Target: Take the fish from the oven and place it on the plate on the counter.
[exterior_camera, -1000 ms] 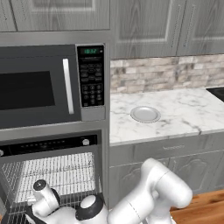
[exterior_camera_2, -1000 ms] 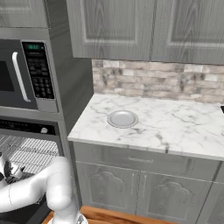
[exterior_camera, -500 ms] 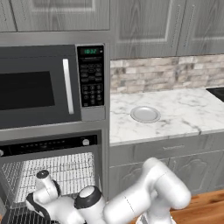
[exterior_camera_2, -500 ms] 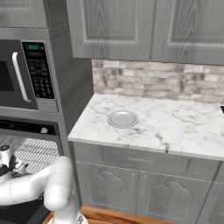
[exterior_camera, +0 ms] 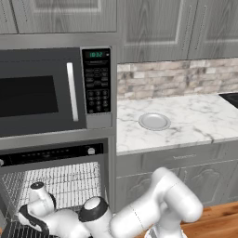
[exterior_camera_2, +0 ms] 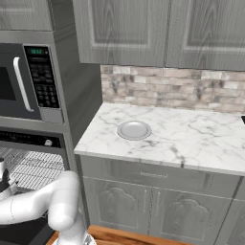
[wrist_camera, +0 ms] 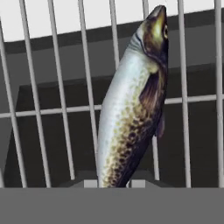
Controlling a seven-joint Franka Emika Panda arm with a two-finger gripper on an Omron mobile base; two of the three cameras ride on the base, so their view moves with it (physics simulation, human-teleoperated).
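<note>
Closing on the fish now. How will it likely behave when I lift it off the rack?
The fish looks glossy and smooth-skinned, so it may slip between the fingers. It is long and slender with its head far beyond the fingers, so it could pivot or droop. It lies across the wire rack bars, so a straight lift seems safer than dragging.

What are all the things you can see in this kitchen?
fish: one, silver and dark speckled, lying on the wire rack, seen close up from the hand
wire rack: one, pale metal, inside the open oven
oven: one, black control strip, below the microwave
microwave: one, steel and black, above the oven
plate: one, pale grey, on the counter
counter: one, white marble
arm: one, white, reaching low into the oven
gripper: one, fingertips either side of the fish
</note>
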